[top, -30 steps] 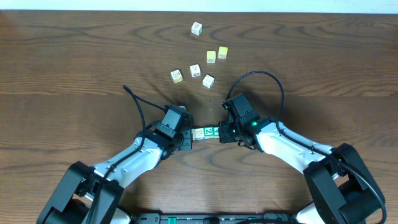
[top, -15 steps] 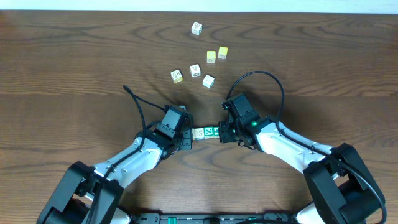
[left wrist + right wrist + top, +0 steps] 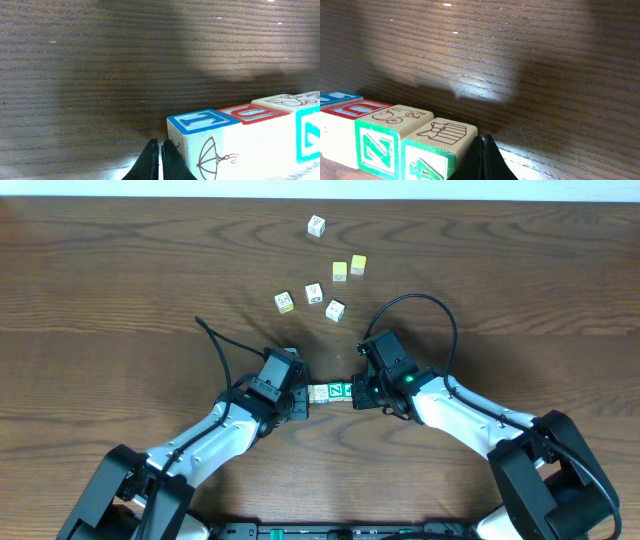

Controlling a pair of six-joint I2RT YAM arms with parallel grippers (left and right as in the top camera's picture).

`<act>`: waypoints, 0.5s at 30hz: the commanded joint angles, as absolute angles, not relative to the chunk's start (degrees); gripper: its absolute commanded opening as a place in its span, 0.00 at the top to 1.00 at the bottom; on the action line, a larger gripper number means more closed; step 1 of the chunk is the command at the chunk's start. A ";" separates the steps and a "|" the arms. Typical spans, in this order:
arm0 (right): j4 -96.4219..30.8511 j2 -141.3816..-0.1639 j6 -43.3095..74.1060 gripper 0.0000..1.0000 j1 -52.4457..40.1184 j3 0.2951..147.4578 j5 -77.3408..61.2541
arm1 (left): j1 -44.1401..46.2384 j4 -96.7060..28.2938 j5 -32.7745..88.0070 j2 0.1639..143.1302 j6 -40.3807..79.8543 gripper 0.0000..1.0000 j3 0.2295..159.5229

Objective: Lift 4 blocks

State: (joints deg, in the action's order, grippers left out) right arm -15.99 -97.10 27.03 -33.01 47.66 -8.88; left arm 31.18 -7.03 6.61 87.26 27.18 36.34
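Four alphabet blocks [image 3: 330,392] form one tight row, squeezed end to end between my two grippers. The left gripper [image 3: 160,142] is shut, nothing between its fingers, and its outer side presses the blue-edged end block [image 3: 200,120]. The right gripper [image 3: 482,137] is also shut and presses the green-faced end block with a gift drawing [image 3: 440,132]. Next to that one sits the green "N" block [image 3: 377,145], then a red-edged block [image 3: 360,107]. The row appears to hang just above the table, its shadow falling behind it.
Several loose cubes lie farther back on the wooden table: a white one [image 3: 316,225], two yellow ones [image 3: 340,270] [image 3: 358,264], and three pale lettered ones [image 3: 284,302] [image 3: 314,293] [image 3: 335,310]. Both arms reach in from the near edge.
The block row and the left gripper have stayed in place. The left arm's cable has moved a little. Both grippers stay shut.
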 commanded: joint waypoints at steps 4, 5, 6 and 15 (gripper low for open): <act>-13.98 -96.97 27.79 0.99 -36.12 50.61 -24.29 | 32.93 -4.23 16.08 85.14 26.85 0.93 37.87; -13.93 -96.97 27.66 0.99 -36.12 50.74 -24.29 | 32.93 -4.23 16.08 84.90 26.85 0.93 37.87; -13.93 -96.97 27.59 0.99 -36.12 50.83 -24.27 | 32.93 -4.23 16.08 84.75 26.85 0.93 37.87; -14.15 -96.64 27.59 0.99 -36.36 50.96 -24.32 | 32.93 -4.58 16.12 83.35 26.85 0.93 37.87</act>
